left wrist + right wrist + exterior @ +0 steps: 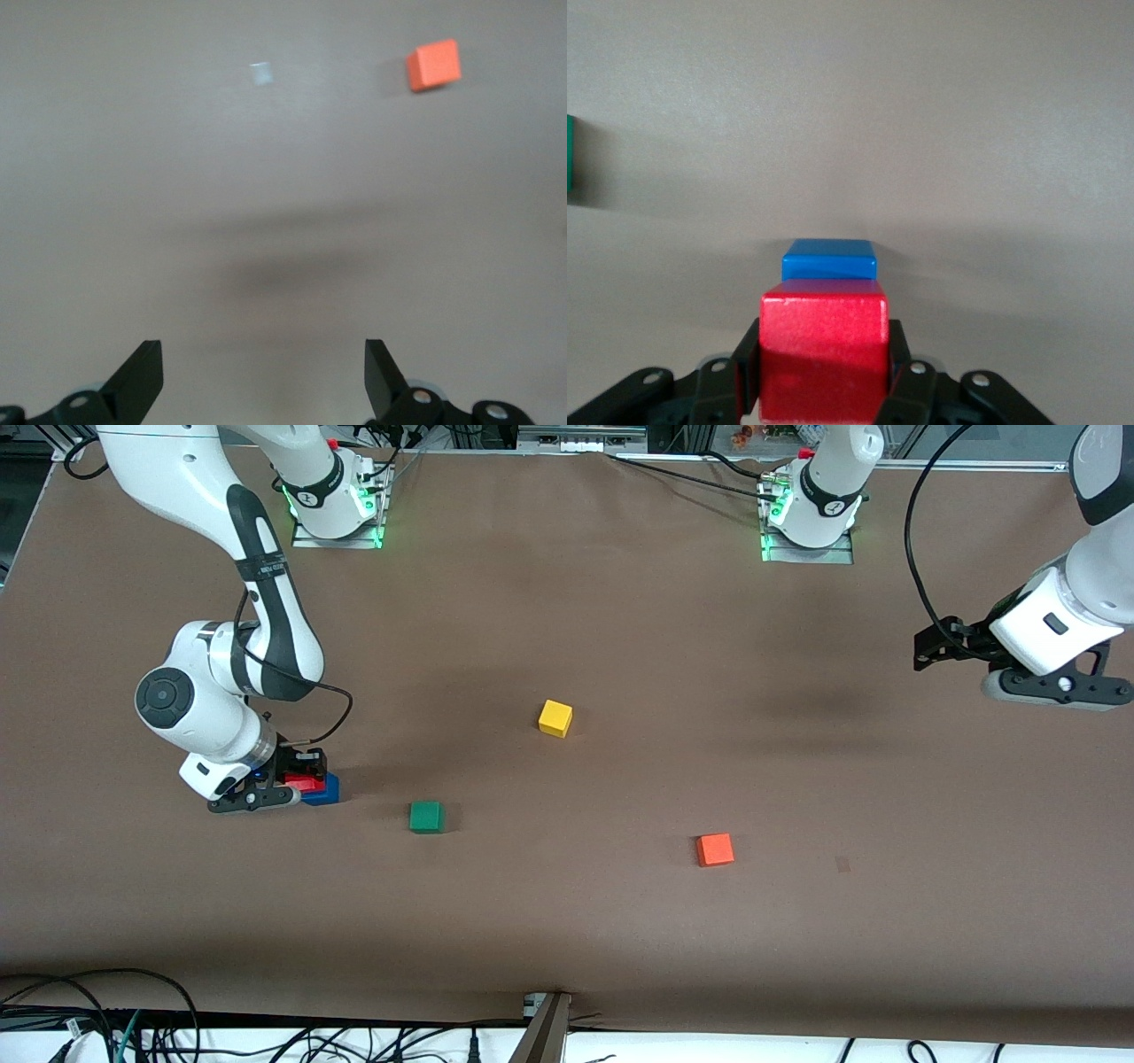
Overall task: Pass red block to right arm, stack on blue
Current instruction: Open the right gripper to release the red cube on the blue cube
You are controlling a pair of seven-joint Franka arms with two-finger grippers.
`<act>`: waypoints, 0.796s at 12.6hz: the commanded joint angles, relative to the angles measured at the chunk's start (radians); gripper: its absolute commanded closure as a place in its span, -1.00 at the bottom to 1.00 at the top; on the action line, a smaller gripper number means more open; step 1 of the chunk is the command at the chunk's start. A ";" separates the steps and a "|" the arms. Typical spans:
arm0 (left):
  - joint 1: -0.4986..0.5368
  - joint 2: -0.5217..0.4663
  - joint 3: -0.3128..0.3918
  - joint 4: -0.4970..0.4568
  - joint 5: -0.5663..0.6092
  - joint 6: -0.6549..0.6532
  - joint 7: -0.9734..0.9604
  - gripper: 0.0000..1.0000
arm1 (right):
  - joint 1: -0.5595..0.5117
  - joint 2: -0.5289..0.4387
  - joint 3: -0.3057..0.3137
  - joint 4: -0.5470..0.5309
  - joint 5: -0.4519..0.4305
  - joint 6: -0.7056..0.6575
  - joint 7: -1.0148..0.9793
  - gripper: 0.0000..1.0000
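My right gripper (299, 783) is low at the right arm's end of the table, shut on the red block (306, 784). In the right wrist view the red block (824, 354) fills the space between the black fingers (749, 372). The blue block (830, 259) shows just past it. From the front camera the red block overlaps the blue block (324, 791), and I cannot tell whether they touch. My left gripper (927, 652) waits in the air over the left arm's end of the table. It stands open (264, 372) with nothing between its fingertips (146, 372).
A green cube (426, 816) lies beside the blue block toward the table's middle. A yellow cube (555, 717) sits mid-table. An orange-red cube (714, 849) lies nearer the front camera, with a small pale patch (842, 864) beside it. Cables hang along the table's front edge.
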 commanded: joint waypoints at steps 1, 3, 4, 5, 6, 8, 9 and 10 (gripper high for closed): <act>0.001 -0.039 -0.007 -0.045 0.037 0.030 -0.074 -1.00 | 0.007 -0.035 0.000 -0.041 -0.017 0.020 0.020 -0.36; 0.006 -0.042 -0.007 -0.055 0.037 0.088 -0.074 -1.00 | 0.006 -0.035 0.000 -0.031 -0.017 0.013 0.003 -1.00; 0.007 -0.048 -0.007 -0.060 0.036 0.087 -0.074 -1.00 | 0.006 -0.035 0.000 -0.028 -0.017 0.013 0.003 -1.00; 0.007 -0.054 -0.007 -0.062 0.036 0.082 -0.074 -1.00 | 0.006 -0.035 -0.001 -0.018 -0.017 0.010 0.002 -1.00; 0.007 -0.059 -0.016 -0.060 0.037 0.067 -0.076 -1.00 | 0.006 -0.035 -0.001 -0.009 -0.017 0.007 0.000 -1.00; 0.007 -0.057 -0.018 -0.054 0.037 0.074 -0.076 -1.00 | 0.003 -0.035 -0.007 0.009 -0.017 -0.016 -0.001 -1.00; 0.007 -0.060 -0.019 -0.057 0.037 0.075 -0.076 -1.00 | -0.003 -0.035 -0.007 0.034 -0.017 -0.057 -0.001 -1.00; 0.007 -0.062 -0.019 -0.057 0.036 0.073 -0.079 -1.00 | -0.006 -0.035 -0.010 0.067 -0.018 -0.109 -0.001 -1.00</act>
